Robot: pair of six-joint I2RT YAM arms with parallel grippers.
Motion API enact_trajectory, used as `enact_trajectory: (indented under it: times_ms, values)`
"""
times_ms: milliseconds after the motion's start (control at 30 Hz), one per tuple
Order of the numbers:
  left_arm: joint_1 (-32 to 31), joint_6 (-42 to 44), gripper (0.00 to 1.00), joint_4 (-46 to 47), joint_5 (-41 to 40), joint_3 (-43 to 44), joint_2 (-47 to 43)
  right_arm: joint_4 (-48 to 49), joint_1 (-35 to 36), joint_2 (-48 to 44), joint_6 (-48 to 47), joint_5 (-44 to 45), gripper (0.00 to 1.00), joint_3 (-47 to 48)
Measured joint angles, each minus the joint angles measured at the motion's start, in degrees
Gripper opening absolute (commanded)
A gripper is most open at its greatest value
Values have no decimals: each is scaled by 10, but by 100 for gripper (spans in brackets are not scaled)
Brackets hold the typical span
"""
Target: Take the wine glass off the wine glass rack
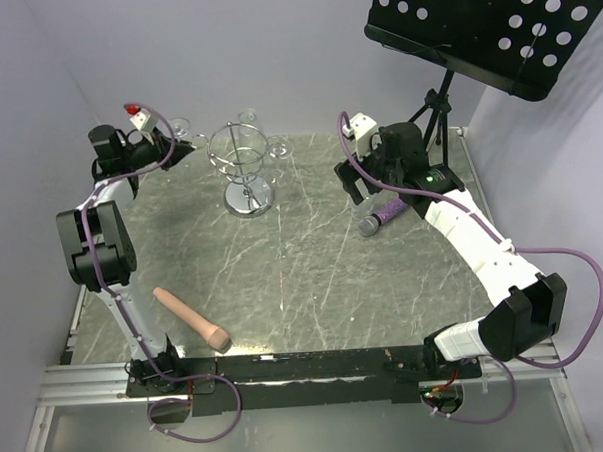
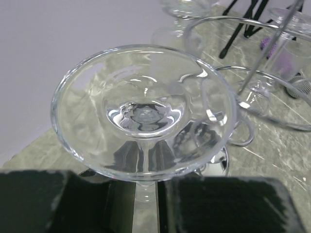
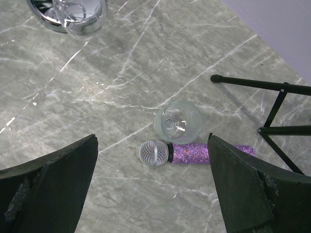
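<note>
Wine glass [image 1: 179, 127] is hanging in the air over the far-left corner of the tabletop [image 1: 314, 275]. It is sitting just beside the rack [image 1: 244, 163], on its left, and as far as I can tell it isn't touching it. So the take-off part is looking done. What's remaining, I'm guessing, is carrying the glass further clear of the top ring and parking it somewhere safe.

Walking near to far:
- Near-left: a wooden stick [image 1: 190, 319] is lying close to the near edge, well apart from everything else. It's not playing any part.
- Right side, mid-depth: the right gripper [image 3: 151, 145] is hovering over the tabletop with its jaws standing wide apart, carrying nothing. Below it a purple microphone [image 3: 194, 153] is lying flat, with a small clear glass [image 3: 177, 122] just beside its head.
- Far middle: the rack is standing upright on its round base [image 1: 250, 196]. Spare glasses [image 1: 275, 147] are showing around its ring, at least two, on the right and far sides.
- Far-left corner: the left gripper [image 2: 144, 206] is clamping the wine glass by its thin stem, one pad on either side.
- Far-right corner: a black music stand [image 1: 493, 27] is standing on the table.
</note>
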Motion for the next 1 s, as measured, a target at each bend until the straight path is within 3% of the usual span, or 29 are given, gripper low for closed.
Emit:
enact_trajectory:
  times_ms: [400, 700, 1000]
  values:
    - [15, -30, 1, 13, -8, -3, -1, 2, 3, 0, 0, 0, 100, 0]
    - [32, 13, 1, -59, -43, -6, -42, 13, 4, -1, 0, -1, 100, -12]
    - [55, -36, 1, -156, -118, -35, -132, 30, 4, -3, -13, -2, 100, -17]
